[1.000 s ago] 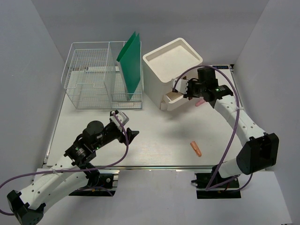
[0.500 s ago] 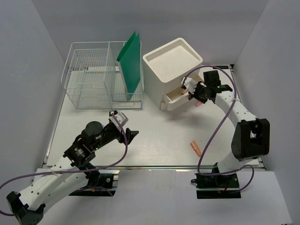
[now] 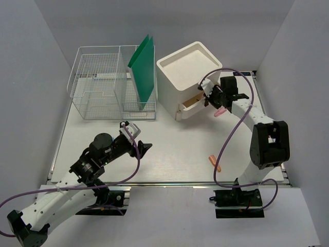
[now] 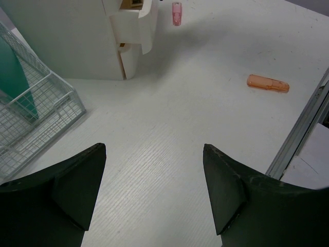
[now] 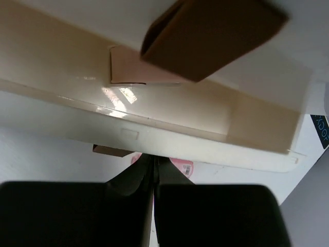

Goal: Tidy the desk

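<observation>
From above, you see the table [image 3: 175, 144]: flat, white, spanning the workspace, with a metal rail [image 3: 169, 183] along its near edge. On your left wrist, the left claw [image 4: 154, 154] gapes wide, empty, above it. On your right wrist, the right claw [image 5: 153, 177] is pinched together, gripping nothing visible, just beside the drawer [image 5: 154, 123].

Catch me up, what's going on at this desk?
Right gripper, shut, is at the front of the open drawer of the white box, with nothing visibly held. Left gripper hangs open over the desk, empty. An orange piece lies near the front edge, and a pink piece lies beside the box.
</observation>
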`<state>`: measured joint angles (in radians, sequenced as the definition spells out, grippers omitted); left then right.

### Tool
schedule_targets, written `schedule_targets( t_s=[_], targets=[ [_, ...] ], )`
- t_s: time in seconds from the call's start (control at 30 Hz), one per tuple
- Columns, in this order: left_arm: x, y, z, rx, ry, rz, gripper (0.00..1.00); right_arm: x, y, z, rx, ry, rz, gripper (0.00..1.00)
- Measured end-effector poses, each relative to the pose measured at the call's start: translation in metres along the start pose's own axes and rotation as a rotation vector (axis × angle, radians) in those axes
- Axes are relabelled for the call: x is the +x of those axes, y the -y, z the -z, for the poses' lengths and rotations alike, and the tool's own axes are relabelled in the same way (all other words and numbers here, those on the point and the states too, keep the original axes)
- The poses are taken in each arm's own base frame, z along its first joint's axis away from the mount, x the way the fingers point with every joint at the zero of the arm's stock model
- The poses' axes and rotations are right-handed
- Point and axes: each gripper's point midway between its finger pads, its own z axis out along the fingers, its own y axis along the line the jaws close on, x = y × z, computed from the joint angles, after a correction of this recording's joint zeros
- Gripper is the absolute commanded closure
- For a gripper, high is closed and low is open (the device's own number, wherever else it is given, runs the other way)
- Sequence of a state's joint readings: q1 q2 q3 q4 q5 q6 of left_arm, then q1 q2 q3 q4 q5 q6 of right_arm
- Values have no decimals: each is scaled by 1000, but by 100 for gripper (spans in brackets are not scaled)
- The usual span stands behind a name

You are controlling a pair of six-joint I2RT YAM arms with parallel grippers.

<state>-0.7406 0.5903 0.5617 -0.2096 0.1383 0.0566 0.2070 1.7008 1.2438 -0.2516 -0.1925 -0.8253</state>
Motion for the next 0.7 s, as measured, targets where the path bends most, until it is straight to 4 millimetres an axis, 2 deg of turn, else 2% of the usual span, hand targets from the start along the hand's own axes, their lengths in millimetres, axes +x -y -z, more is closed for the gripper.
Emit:
schedule_targets(
  t_s=[0.43,0.7],
  targets=[
    [4,0,-3,1,-16,-4,14,-35,13,-13,74,192,-173,100],
    [8,-1,-5,1,-31,-2,14,-37,9,-25,85,256,-276,100]
  ],
)
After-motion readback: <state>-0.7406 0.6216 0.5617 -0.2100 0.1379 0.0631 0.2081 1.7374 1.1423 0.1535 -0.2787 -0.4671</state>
